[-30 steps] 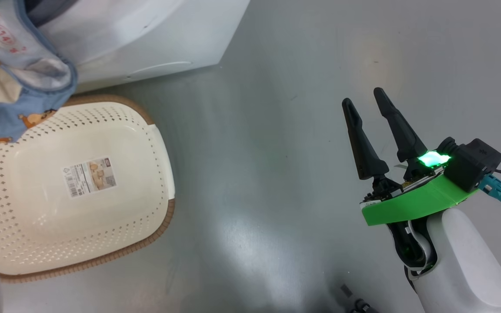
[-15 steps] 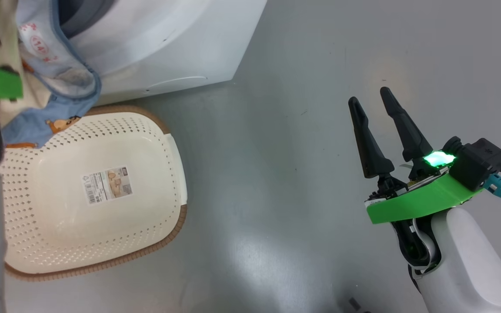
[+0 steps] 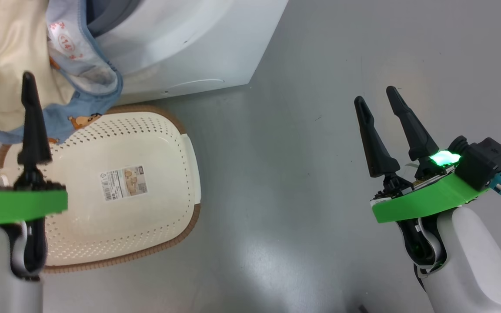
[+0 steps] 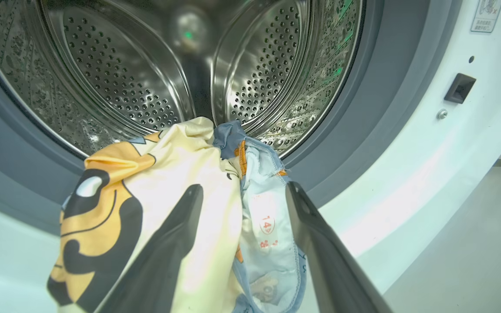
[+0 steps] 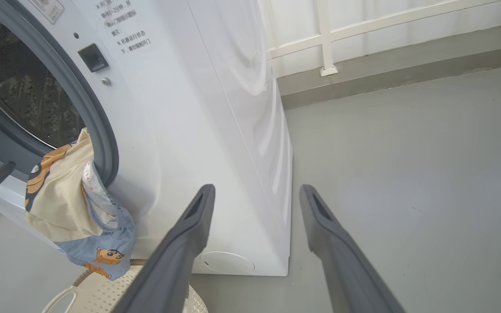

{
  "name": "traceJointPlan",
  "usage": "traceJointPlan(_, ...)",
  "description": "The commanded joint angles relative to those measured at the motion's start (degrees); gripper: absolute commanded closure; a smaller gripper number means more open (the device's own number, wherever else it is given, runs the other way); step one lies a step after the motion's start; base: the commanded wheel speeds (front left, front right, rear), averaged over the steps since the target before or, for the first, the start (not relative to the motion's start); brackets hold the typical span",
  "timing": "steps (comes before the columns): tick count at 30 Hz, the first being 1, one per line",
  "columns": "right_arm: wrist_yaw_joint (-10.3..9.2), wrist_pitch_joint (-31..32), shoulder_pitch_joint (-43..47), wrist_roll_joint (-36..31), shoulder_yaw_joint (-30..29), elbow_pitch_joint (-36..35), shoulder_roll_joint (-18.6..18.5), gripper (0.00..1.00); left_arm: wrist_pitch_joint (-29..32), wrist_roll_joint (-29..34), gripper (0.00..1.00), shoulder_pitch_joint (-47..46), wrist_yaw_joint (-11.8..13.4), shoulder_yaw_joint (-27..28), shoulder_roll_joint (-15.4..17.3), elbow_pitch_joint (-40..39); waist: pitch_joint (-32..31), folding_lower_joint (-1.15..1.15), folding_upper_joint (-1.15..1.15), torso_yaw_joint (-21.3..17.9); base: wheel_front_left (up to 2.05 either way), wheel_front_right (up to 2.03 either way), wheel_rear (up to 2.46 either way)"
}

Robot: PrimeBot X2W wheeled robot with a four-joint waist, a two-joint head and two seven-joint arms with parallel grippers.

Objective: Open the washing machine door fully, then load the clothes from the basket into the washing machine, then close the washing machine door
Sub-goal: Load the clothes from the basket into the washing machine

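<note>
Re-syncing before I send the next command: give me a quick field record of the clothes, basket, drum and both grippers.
clothes: draped over the gasket, half out of the washing machine, hanging toward the basket
basket: on the floor; its visible bottom holds just a label sticker
drum: open, bare steel behind the clothes
left gripper: open, fingers in front of the hanging clothes
right gripper: open, empty, over the floor
loading step: not finished
</note>
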Motion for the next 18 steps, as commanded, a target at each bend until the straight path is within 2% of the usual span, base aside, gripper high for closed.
traceJointPlan(1, 0.09, -0.27, 1.60, -0.29, 0.99, -1.44, -0.39, 0.00, -0.28, 0.62, 0.00, 3.27, -0.11, 2.42, 1.09, -2.73, -0.27, 0.00, 0.00, 0.24, 0.00, 0.00, 0.00)
traceJointPlan(9, 0.09, -0.27, 1.85, -0.13, 1.28, -1.19, -0.68, 0.00, -0.28, 1.92, 0.00, 10.54, -0.14, 5.51, -1.03, -6.36, -0.87, 0.00, 0.00, -0.04, 0.00, 0.00, 0.00)
traceJointPlan(18, 0.09, -0.27, 3.06, -0.06, 0.80, -0.99, -0.75, 0.00, -0.28, 1.94, 0.00, 16.45, -0.16, 8.03, -5.05, -6.68, -1.03, 0.00, 0.00, 0.16, 0.00, 0.00, 0.00)
